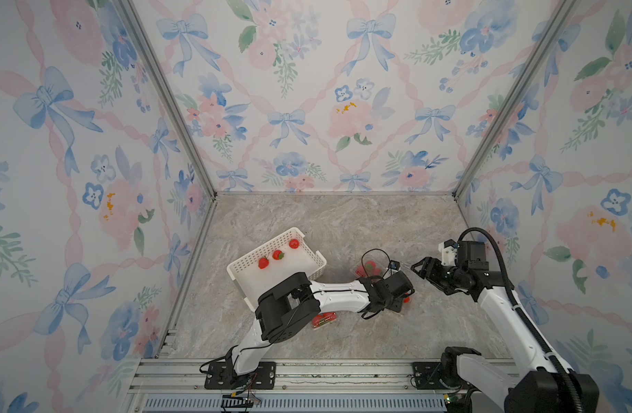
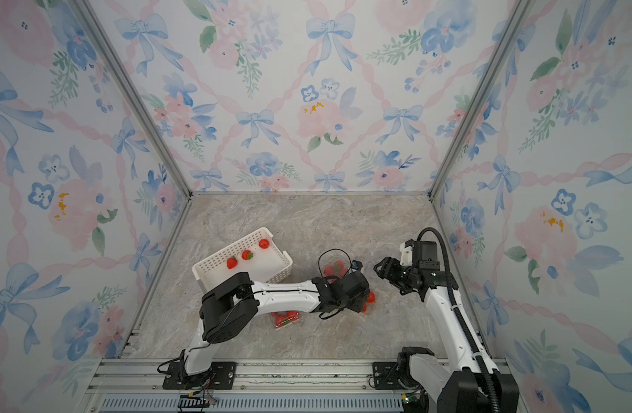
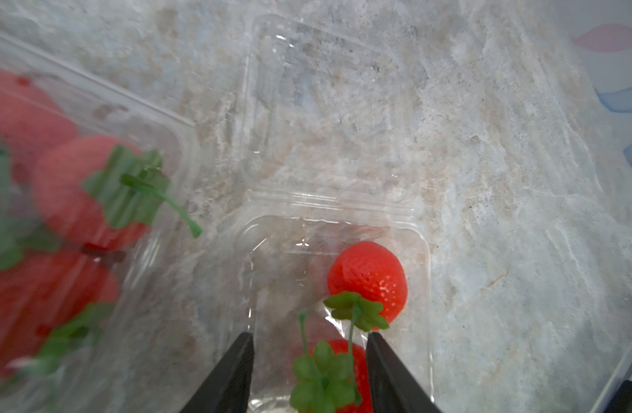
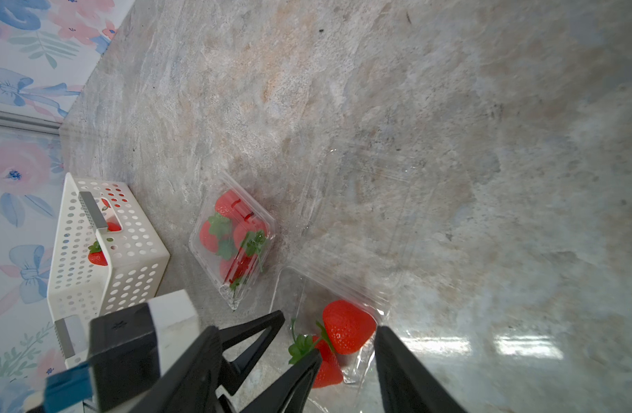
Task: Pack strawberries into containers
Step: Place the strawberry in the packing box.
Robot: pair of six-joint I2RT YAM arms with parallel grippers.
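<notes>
Currently the left gripper (image 3: 310,336) hangs low over the open clamshell punnet (image 3: 271,264), which sits right of centre on the marble-patterned table (image 1: 343,229). Its fingers (image 3: 236,372) are spread, and they pinch nothing. One strawberry (image 3: 339,348) lies in the tray directly between those fingers, its green cap toward the wrist camera. I cannot tell whether the finger beside it touches it. A second strawberry (image 3: 368,275) lies just beyond it in the same tray. The hinged lid (image 3: 325,107) lies flat and open on the table, joined to the tray's edge.

A closed punnet (image 4: 196,246) packed with several berries sits just on the far side of the open one. A third punnet (image 2: 285,323), also holding berries, sits nearer and more to the left, partly hidden under the left arm.

At the far left, the white perforated basket (image 1: 264,248) holds three loose strawberries (image 1: 278,254) in a row along its far wall.

The right gripper (image 1: 418,266) is raised above the table, just right of the open punnet. Its fingers are apart and it carries nothing.
</notes>
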